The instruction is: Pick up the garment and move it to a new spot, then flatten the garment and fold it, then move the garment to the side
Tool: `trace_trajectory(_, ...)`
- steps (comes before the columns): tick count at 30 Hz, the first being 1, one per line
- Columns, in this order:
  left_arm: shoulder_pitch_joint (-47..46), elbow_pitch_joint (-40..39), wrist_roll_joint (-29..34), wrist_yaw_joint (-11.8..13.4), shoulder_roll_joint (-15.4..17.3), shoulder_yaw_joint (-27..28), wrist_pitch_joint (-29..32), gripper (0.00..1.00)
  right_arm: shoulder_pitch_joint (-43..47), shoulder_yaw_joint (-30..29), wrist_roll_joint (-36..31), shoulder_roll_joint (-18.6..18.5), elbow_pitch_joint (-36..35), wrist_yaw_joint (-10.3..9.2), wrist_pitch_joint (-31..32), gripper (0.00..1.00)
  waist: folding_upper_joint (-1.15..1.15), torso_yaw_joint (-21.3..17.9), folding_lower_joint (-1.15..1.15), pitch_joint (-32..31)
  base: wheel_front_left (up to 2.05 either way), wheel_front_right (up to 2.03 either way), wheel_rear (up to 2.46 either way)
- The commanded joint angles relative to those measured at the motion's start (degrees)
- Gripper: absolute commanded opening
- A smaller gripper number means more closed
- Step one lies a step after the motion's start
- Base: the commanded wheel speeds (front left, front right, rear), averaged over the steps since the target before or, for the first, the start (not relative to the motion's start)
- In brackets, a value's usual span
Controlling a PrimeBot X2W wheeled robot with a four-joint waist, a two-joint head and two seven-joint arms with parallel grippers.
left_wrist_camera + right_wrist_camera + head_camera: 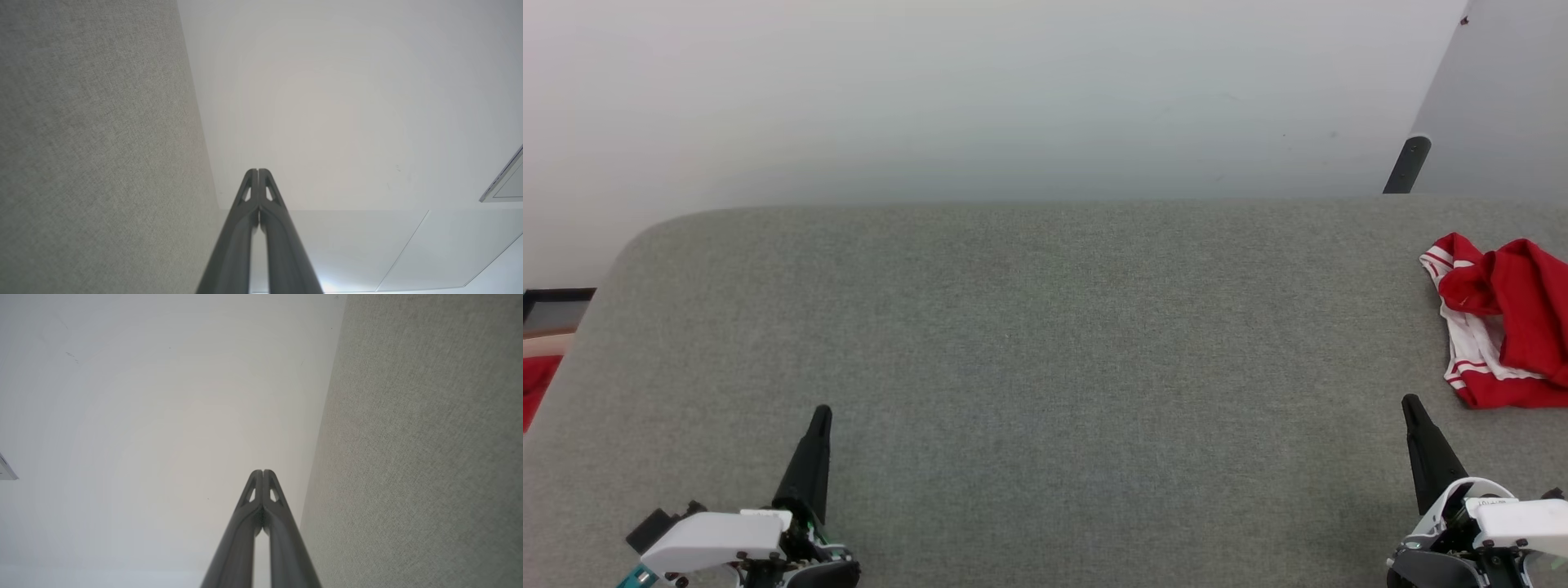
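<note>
Both grippers are pressed together, holding nothing: left gripper over the bench's near left, right gripper over its near right. The garment lies crumpled at the bench's far right, partly cut off by the frame. Reaching with jaws unopened could shove the soft heap further right, perhaps off the bench. Pinching one layer could drag it lopsided.

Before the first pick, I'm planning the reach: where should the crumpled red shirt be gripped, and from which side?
Probably the raised red fold atop the garment, pinched from above by the right gripper, the nearer one, now shut. The cloth bunches into a ridge there; the flatter white sleeve gives less to pinch.
</note>
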Motion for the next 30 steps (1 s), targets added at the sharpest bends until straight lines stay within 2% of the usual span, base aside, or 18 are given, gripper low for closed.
trace_trajectory(1,-0.5,0.1,0.0,-0.2,-0.1,0.2,0.1,0.00,-0.2,0.0,0.2,0.2,0.0,0.02,0.0,0.00,0.00,0.0,0.00,0.0,0.00,0.00,0.00)
trace_trajectory(30,-0.5,0.1,0.0,-0.2,-0.1,0.2,0.2,0.00,-0.2,0.0,0.2,0.2,0.0,0.02,0.0,0.00,0.00,0.0,0.00,0.0,0.00,0.00,0.00)
